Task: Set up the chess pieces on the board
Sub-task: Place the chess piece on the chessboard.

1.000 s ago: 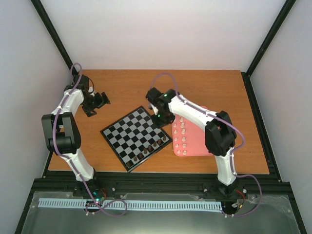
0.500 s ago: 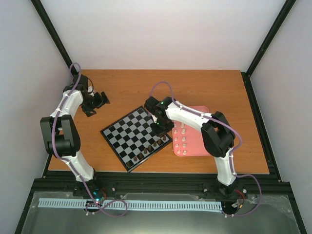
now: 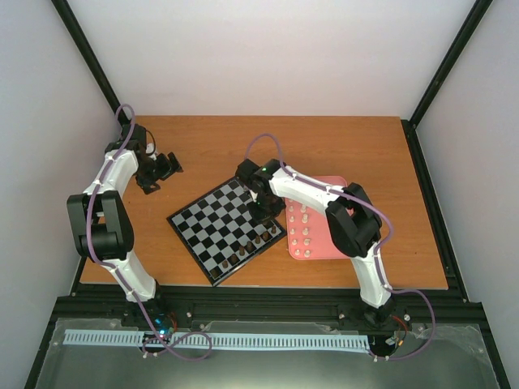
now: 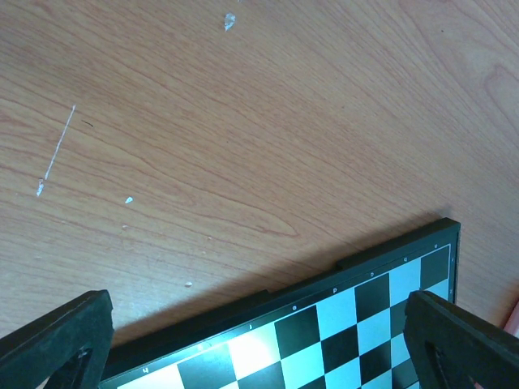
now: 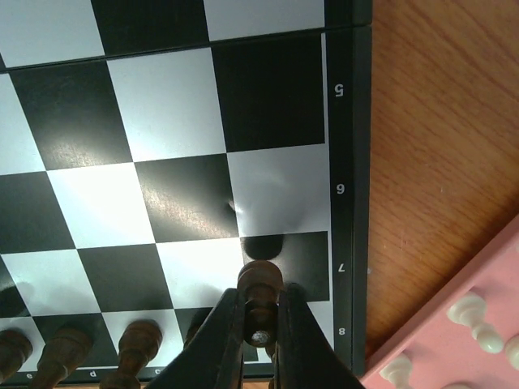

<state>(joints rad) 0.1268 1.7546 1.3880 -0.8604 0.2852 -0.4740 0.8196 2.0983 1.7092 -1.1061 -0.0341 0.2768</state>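
The checkerboard lies angled mid-table. Several dark brown pieces stand along its near right edge. My right gripper is over the board's right corner. In the right wrist view the right gripper is shut on a dark brown piece, held just above the black square by the rim's "7". Its shadow falls on that square of the board. More dark pieces stand in the row behind. My left gripper is open and empty, off the board's far left. In its wrist view the left gripper sees the board's edge.
A pink tray lies right of the board with several cream-white pieces standing on it. Its corner and cream pieces show in the right wrist view. Bare wooden table lies beyond the board.
My right gripper has lowered a little over the board's right corner with the dark piece. The left arm has barely moved.
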